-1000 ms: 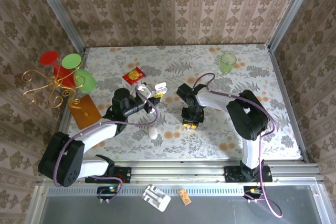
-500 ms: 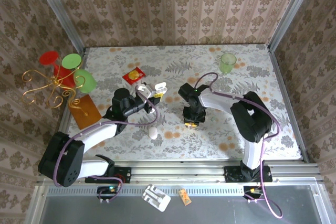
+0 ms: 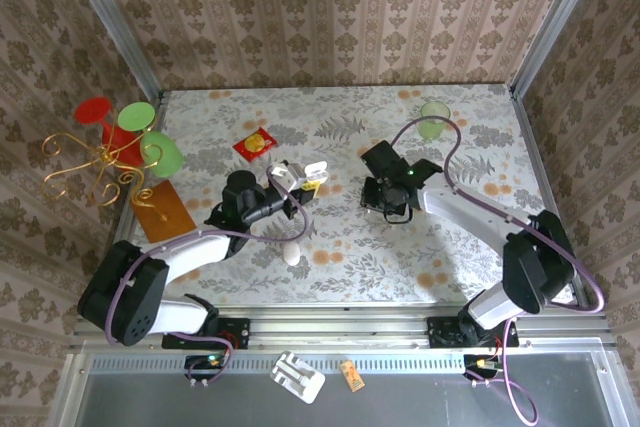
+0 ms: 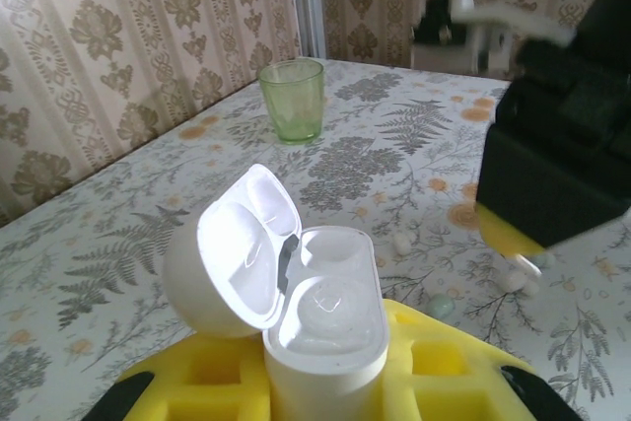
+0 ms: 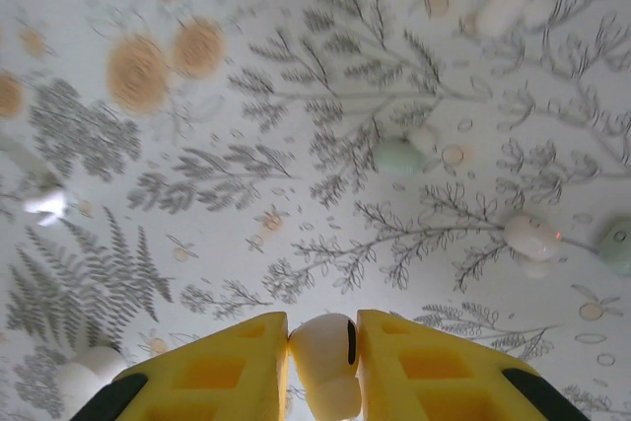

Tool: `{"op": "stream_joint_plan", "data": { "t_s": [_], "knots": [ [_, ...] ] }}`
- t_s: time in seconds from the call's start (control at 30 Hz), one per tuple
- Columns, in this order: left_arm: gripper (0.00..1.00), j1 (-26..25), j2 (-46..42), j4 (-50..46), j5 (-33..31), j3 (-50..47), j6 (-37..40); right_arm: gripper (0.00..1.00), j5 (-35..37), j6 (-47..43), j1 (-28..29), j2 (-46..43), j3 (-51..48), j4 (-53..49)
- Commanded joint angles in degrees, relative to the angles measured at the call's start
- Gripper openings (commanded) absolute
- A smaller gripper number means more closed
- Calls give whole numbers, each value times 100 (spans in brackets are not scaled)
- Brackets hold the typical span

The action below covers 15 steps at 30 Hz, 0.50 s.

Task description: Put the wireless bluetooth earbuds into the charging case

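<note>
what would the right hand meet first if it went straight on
Probably the bare patterned table just past the earbud it pinches; nothing stands between, though depth is unclear.

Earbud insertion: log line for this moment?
left hand shut on case | lid open | right hand shut on earbud | earbud not yet inserted

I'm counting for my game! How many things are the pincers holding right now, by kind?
charging case: 1, lid open, in the left pincer
earbud: 1, in the right pincer
Total: 2
</note>
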Motion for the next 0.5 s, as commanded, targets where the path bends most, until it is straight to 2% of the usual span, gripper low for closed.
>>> {"op": "stream_joint_plan", "data": {
  "t_s": [0.0, 0.17, 0.2, 0.47],
  "knots": [
    [0, -123, 91, 415, 67, 211, -221, 24, 635, -269, -2, -440, -44, 347],
    [0, -274, 211, 515, 15, 238, -285, 24, 822, -595, 25, -902, 91, 575],
    [0, -296, 242, 542, 5, 253, -311, 21, 823, -662, 34, -936, 152, 575],
    [0, -536, 563, 886, -198, 440, -479, 22, 854, -925, 246, -906, 518, 1028]
  ]
}}
